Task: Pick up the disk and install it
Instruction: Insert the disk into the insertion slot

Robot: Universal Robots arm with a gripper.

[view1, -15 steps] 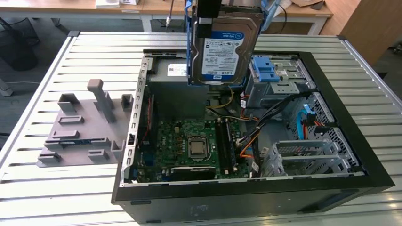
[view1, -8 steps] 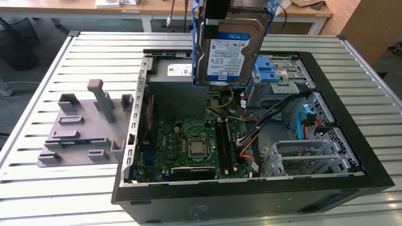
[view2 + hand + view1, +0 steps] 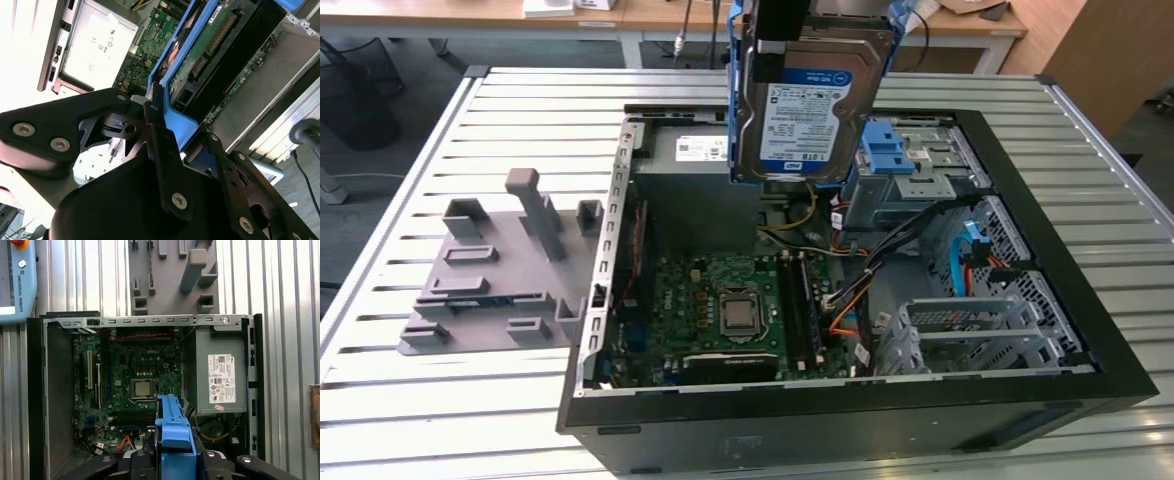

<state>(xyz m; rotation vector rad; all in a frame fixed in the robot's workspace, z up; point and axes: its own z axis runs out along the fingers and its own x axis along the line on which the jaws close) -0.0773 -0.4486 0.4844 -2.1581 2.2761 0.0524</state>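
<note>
Silver rectangular disk [image 3: 811, 95], blue-and-white label, blue plastic frame: up in air, upright, label toward exterior camera. Black gripper [image 3: 167, 129] above it, fingers [image 3: 209, 458] clenched on disk's blue frame. Disk hangs over far part of open black computer case [image 3: 854, 425], above grey power-supply box [image 3: 687, 160], near blue latch with silver cage [image 3: 901, 150]. Green motherboard [image 3: 720, 300] lower, nearer. Grey plastic fixture [image 3: 494, 270] on slatted metal counter [image 3: 440, 420], exterior view's left of case.

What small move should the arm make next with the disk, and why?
Probably ease it down toward the open computer case: the disk, clamped in the jaws, hangs upright above it, beside the blue latch, not yet seated.
</note>
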